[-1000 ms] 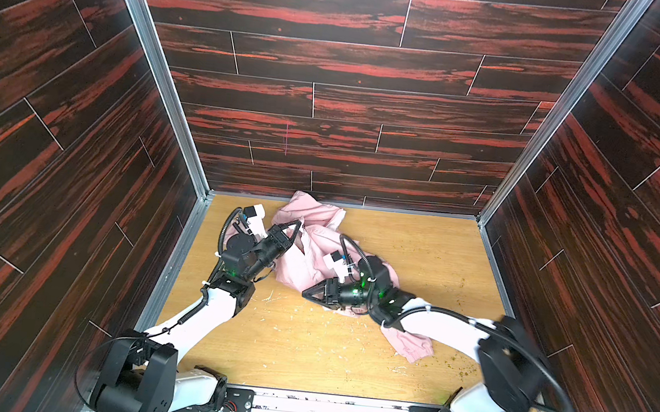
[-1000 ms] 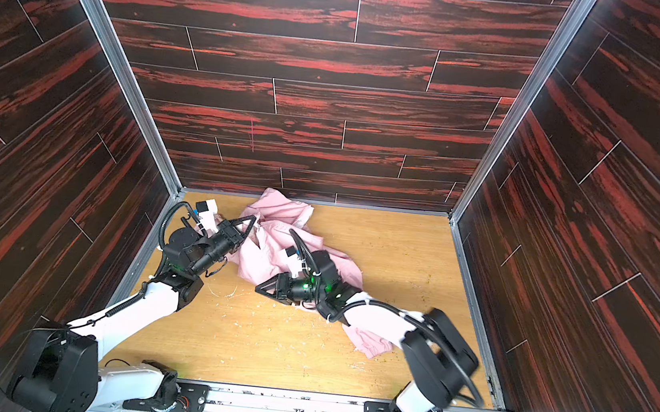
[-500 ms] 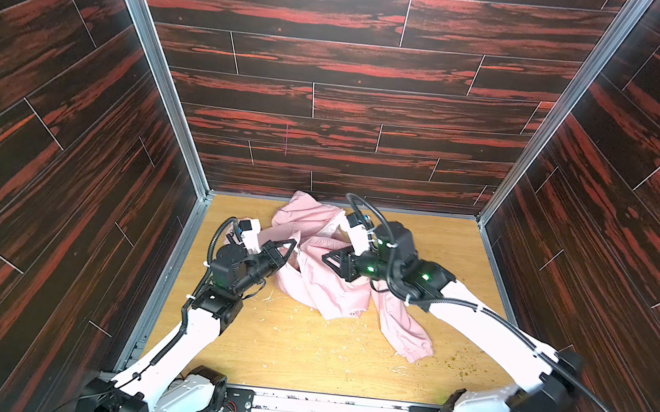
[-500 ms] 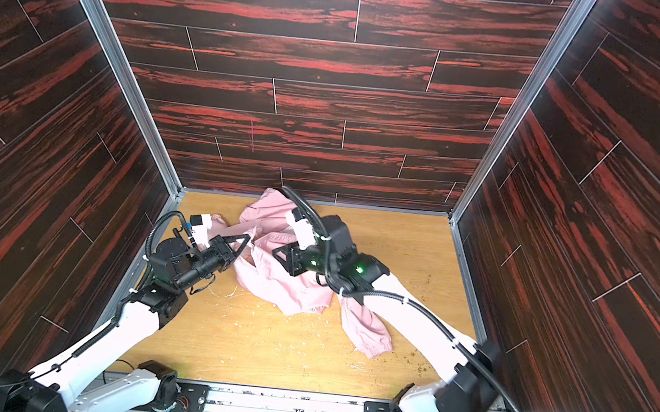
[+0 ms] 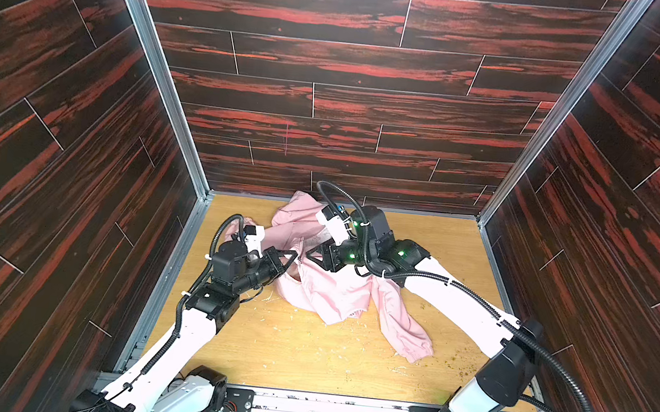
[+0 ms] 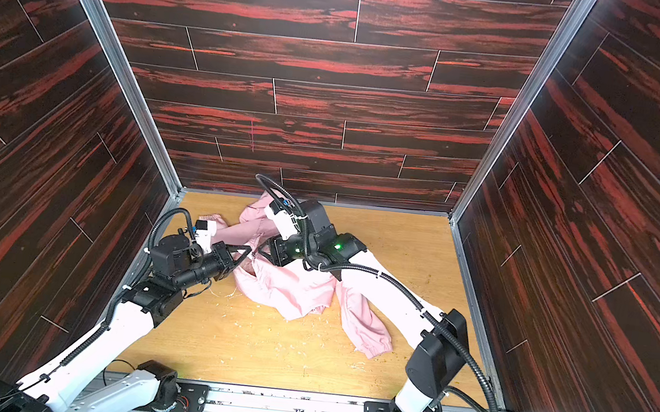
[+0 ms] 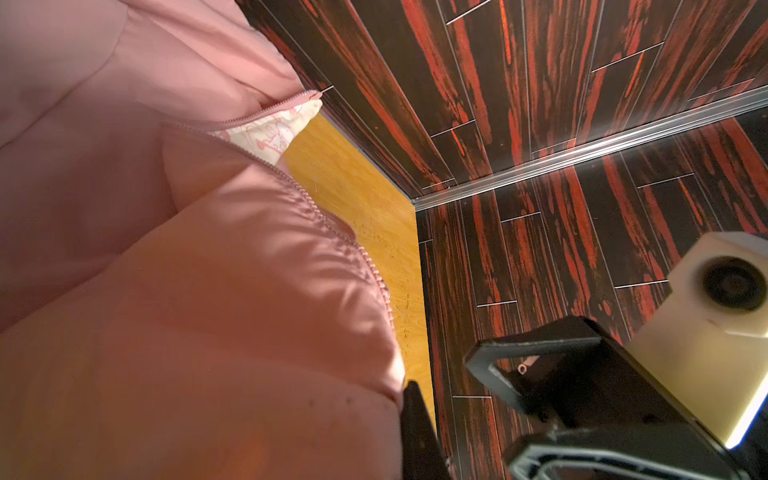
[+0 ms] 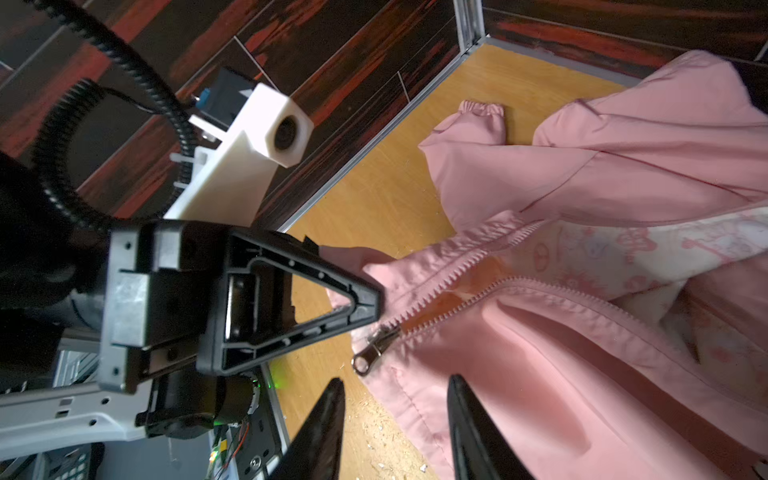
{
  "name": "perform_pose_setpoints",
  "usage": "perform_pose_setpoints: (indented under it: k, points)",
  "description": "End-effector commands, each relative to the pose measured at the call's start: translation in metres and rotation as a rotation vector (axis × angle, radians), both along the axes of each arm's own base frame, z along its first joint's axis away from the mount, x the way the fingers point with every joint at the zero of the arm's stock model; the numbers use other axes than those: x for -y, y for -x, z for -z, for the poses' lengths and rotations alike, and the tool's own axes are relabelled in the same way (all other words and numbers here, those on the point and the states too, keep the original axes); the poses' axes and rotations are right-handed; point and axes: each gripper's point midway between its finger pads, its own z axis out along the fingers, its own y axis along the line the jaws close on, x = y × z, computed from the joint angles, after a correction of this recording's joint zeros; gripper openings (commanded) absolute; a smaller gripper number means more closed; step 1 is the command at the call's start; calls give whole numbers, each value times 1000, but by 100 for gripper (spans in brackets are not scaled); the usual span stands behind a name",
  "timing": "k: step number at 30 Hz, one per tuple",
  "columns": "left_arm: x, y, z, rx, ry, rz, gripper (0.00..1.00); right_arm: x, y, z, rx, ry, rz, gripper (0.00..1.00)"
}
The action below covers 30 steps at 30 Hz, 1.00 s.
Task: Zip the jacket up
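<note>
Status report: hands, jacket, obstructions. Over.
Left hand shut on jacket hem. Right hand open, just short of zipper pull. Teeth apart, pull at hem end. Left hand crowds the pull.

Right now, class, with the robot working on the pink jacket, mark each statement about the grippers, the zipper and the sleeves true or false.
1. The left gripper is shut on the jacket beside its zipper. True.
2. The right gripper grips the zipper pull. False: its jaws stand apart and the pull hangs free.
3. The zipper is closed to the top. False: above the pull the teeth part, showing the printed lining.
4. A sleeve cuff lies on the wooden table. True.
</note>
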Motion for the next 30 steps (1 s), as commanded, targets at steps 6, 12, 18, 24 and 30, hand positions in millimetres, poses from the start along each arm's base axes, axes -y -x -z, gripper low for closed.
perform_pose_setpoints:
  k: [6, 12, 18, 24, 30]
  points:
    - [2, 4, -23, 47, 16, 26, 0, -23, 15, 23, -47, 66, -101, 44]
    - [2, 5, -25, 53, 19, 28, 0, -27, 14, 26, -51, 65, -107, 44]
    - [3, 6, -27, 56, 24, 36, 0, -27, 10, 36, -50, 91, -89, 41]
    - [3, 7, -28, 58, 28, 36, 0, -26, 7, 38, -43, 99, -74, 36]
    - [3, 8, -28, 58, 30, 39, 0, -25, 5, 39, -39, 99, -60, 29]
